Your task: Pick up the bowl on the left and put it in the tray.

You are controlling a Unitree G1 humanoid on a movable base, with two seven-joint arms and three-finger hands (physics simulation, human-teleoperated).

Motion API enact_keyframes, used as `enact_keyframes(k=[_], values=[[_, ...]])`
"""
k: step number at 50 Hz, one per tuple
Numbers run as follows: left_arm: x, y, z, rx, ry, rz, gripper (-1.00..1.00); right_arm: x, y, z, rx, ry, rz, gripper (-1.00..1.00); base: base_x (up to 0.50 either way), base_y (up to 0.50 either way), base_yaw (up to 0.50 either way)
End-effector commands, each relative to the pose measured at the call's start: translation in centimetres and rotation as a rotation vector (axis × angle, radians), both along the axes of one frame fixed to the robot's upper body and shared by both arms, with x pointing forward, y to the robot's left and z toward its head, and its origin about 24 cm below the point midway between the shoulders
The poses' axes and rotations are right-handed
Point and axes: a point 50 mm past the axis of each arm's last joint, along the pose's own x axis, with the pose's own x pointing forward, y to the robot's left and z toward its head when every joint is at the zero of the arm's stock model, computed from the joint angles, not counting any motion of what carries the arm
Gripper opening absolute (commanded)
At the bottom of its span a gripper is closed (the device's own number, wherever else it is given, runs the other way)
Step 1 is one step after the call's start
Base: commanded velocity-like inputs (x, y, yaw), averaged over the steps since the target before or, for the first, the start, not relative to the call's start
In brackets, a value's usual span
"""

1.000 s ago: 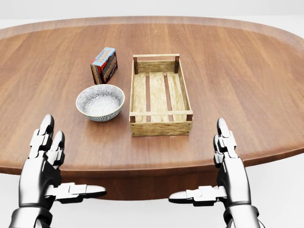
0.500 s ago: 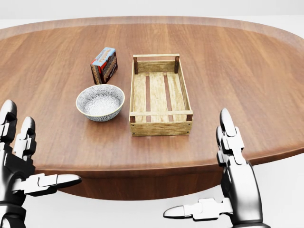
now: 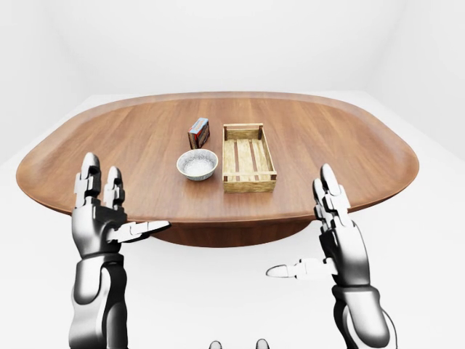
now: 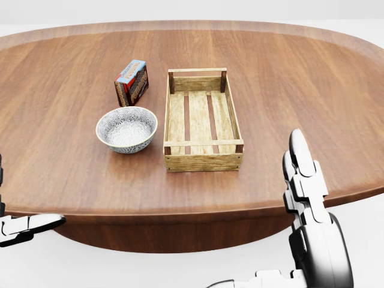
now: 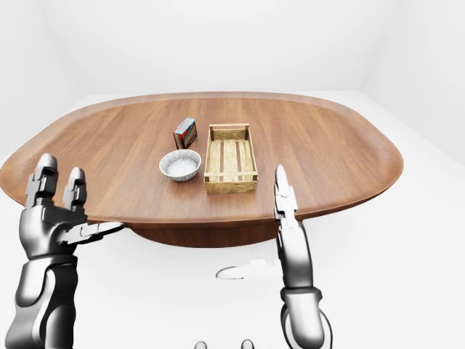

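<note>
**A:** What has shifted in the last second?

**B:** Only the hands. In the head view the left hand [image 3: 98,212] has slid out toward 8 o'clock until just its thumb shows at the edge. The right hand [image 4: 309,204] has drifted toward 4 o'clock and looms larger. The camera and everything on the desk [image 4: 300,78] sit as before.

**A:** Are the fingers holding anything?

**B:** No. On both hands the fingers [image 3: 89,174] stand straight and spread, thumbs stuck out sideways, with nothing in them. Both hands hang short of the desk's near edge.

**A:** So what does that mean for the job?

**B:** I'd say the reach hasn't started. The arms are parting, not closing in, so the left hand has the whole approach ahead of it.

**A:** Where's the target?

**B:** The bowl [image 4: 126,129] sits upright on the desk, just beside the tray [image 4: 204,161] at its 9 o'clock, with a narrow gap between them. The tray is empty. Farther off, at the bowl's 12 o'clock, stands a small box [image 4: 132,82].

**A:** The count?

**B:** Two hands, one bowl, one tray, one box.
</note>
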Motion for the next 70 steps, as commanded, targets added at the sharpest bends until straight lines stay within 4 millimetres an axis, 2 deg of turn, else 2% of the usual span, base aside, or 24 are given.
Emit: enact_keyframes(k=[1,11,29,40,70], values=[[-0.54,0.60,0.83,-0.006,-0.039,0.020,1.00,-0.19,0.03,0.20,-0.001,-0.008,-0.002,1.00,0.00,0.00,0.00],[-0.63,0.69,0.96,-0.010,-0.047,0.023,1.00,-0.02,-0.03,0.18,-0.047,-0.013,-0.020,1.00,0.00,0.03,0.00],[-0.50,0.96,1.00,-0.014,-0.048,0.028,1.00,0.23,0.07,0.02,-0.030,-0.007,-0.013,1.00,0.00,0.50,0.00],[-0.48,1.07,0.93,-0.019,-0.046,0.030,1.00,0.28,-0.04,0.29,0.008,-0.020,-0.018,1.00,0.00,0.00,0.00],[-0.67,0.92,0.99,-0.011,-0.048,0.030,1.00,-0.02,-0.19,0.37,-0.016,-0.020,-0.022,1.00,0.50,0.00,0.00]])
